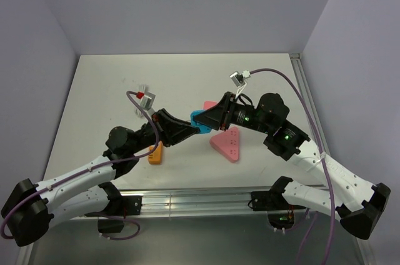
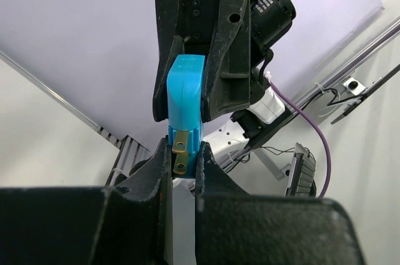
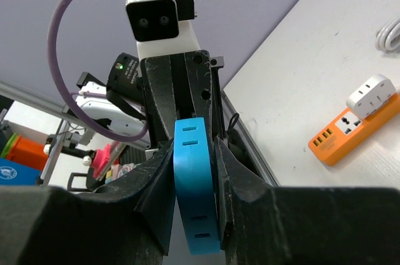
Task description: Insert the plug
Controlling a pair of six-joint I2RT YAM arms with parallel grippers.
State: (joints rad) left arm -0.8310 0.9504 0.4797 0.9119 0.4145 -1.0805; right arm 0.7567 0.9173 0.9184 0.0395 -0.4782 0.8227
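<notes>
**Both grippers clamped on the blue plug, tip to tip over the table.**

Top view: the left gripper (image 1: 194, 127) and right gripper (image 1: 204, 119) meet above the white table (image 1: 119, 84), each closed on one end of the plug (image 1: 199, 118). Bare tabletop runs from the tips out to the far edge. The pink triangular socket block (image 1: 226, 144) lies just beside the right gripper on its near side, a second pink piece (image 1: 209, 104) peeps out on its far side, and the orange power strip (image 1: 156, 152) sits close by the left wrist. Left wrist view: the left fingers (image 2: 156, 177) pinch the end bearing the brass prongs (image 2: 180, 149), and the right gripper's fingers hug the blue body just ahead. Right wrist view: the slotted blue body fills the gap between the right fingers (image 3: 159, 184). Well off to their right, the power strip carries a white adapter (image 3: 373, 93).
</notes>
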